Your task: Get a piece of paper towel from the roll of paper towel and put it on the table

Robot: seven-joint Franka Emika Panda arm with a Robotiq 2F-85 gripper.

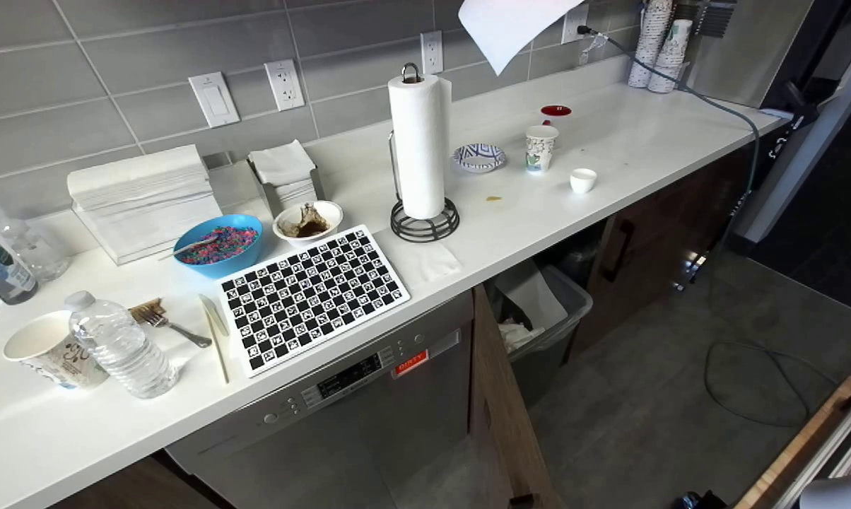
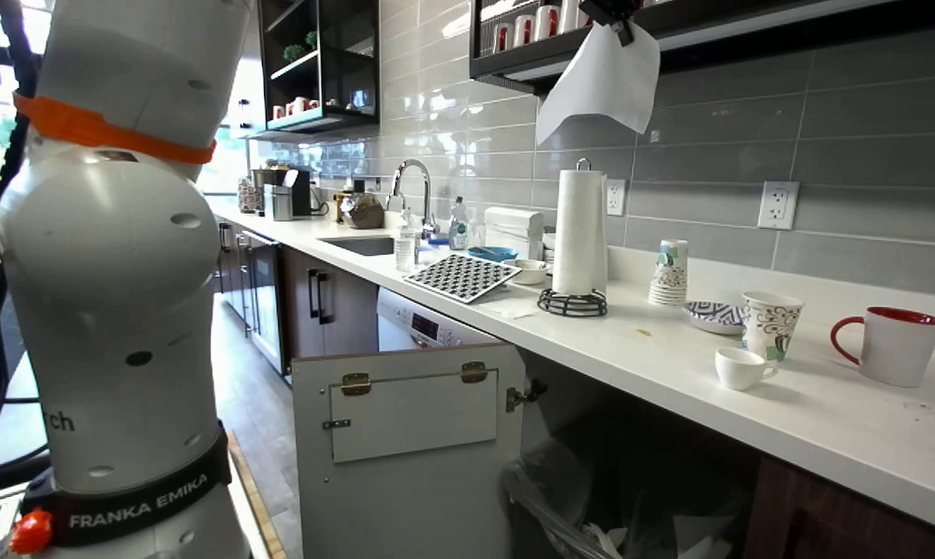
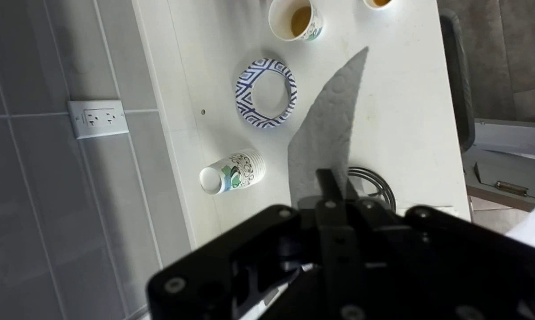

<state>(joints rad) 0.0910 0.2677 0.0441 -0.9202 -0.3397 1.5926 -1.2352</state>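
Note:
The piece of paper towel hangs in the air as a floppy white sheet in both exterior views (image 1: 517, 28) (image 2: 601, 85). My gripper (image 2: 621, 27) is shut on its top edge, high above the roll; it is out of view in an exterior view. In the wrist view the black fingers (image 3: 338, 180) pinch the grey-looking sheet (image 3: 325, 129). The roll of paper towel (image 1: 420, 148) stands upright on its dark wire holder, also in an exterior view (image 2: 578, 233). In the wrist view only part of the holder's base (image 3: 381, 182) shows. The table (image 1: 496, 240) is the white countertop (image 2: 669, 380).
A patterned bowl (image 1: 478, 157), a paper cup (image 1: 540, 148), a small white cup (image 1: 582, 181), a red-rimmed mug (image 2: 898, 349) and stacked cups (image 2: 669, 272) stand near the roll. A checkered mat (image 1: 316, 300) lies beside it. A shelf (image 2: 514, 66) hangs above. A cabinet door (image 2: 409, 466) stands open.

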